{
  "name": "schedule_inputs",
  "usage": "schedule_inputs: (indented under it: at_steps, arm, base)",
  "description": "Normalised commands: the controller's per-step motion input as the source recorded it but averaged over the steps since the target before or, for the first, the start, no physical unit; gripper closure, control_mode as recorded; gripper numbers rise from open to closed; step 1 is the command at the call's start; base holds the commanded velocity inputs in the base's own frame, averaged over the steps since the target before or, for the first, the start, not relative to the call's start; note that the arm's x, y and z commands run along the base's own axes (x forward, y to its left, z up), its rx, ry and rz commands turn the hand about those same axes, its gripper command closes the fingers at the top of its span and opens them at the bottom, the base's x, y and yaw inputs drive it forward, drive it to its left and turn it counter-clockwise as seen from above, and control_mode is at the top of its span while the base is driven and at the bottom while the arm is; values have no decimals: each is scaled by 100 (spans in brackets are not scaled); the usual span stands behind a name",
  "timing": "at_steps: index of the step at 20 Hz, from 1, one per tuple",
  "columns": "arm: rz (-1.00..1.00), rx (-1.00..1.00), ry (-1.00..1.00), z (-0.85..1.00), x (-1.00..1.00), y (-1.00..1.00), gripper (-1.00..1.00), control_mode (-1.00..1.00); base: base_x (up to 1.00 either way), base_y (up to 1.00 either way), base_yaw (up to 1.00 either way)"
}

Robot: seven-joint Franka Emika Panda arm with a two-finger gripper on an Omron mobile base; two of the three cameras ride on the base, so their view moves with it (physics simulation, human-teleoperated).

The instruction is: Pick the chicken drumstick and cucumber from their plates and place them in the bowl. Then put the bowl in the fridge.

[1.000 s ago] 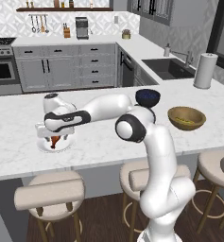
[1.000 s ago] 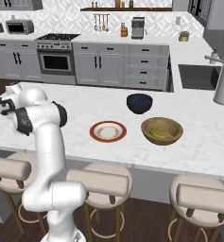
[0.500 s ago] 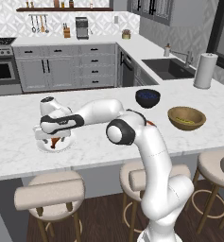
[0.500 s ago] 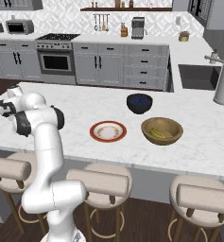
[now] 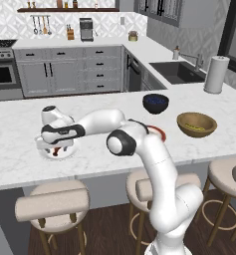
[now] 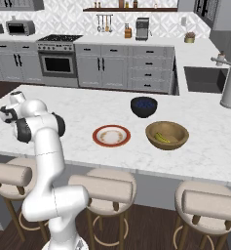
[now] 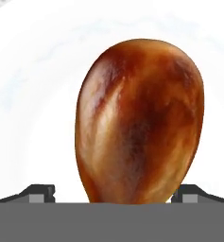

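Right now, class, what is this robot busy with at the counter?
The arm has reached left over the white plate, its gripper low over the chicken drumstick, fingertips open either side. The cucumber already lies in the tan bowl; the red-rimmed plate sits bare.

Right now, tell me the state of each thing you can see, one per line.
Gripper: open, tips either side of the drumstick, low over the white plate.
Chicken drumstick: lying on the white plate.
Red-rimmed plate: no food on it.
Cucumber: already in the brown bowl.
Blue bowl: upright on the counter.
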Motion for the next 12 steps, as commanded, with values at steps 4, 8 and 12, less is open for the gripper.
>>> schedule_inputs:
  at_steps: [4,8,12]
  arm:
    - [0,0,0,-26,1,0,100,-100]
    - [0,0,0,-30,-11,-28,100,-100]
    - [-1,0,-2,-11,-16,-39,100,-100]
  base:
    - [0,0,0]
    - [0,0,0]
    - [0,0,0]
